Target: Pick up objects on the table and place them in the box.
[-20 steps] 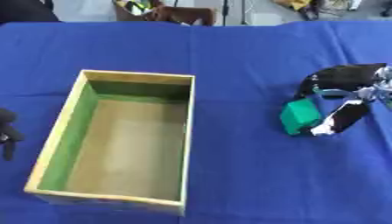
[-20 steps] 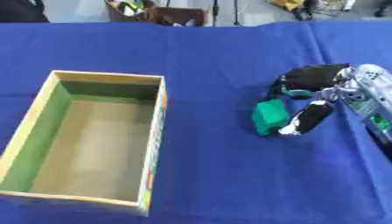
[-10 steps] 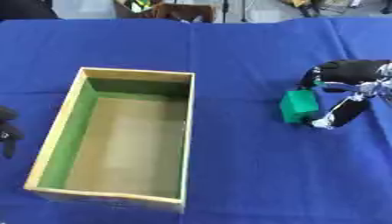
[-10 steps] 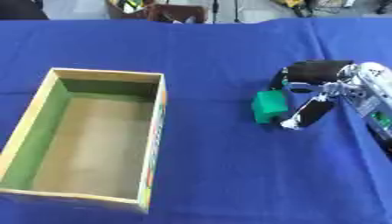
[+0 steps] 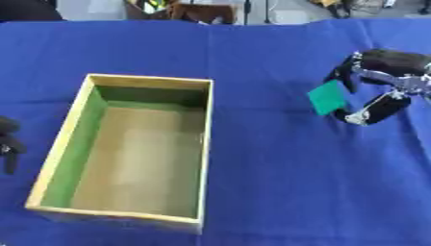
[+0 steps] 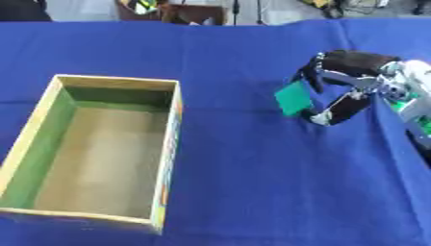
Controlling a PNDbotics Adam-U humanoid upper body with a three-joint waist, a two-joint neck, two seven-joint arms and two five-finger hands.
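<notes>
bright, even light; soft blur throughout

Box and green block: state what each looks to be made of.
Box: probably wood or thick board, with pale matte rims, a tan floor and green-painted inner walls. Green block, held in the right hand: smooth, even colour, perhaps plastic or foam; the material stays uncertain.

Looks like a lab or workshop: desk point(image 5: 252, 192) under blue cloth, cables and equipment clutter point(image 5: 194, 7) along far edge.
</notes>
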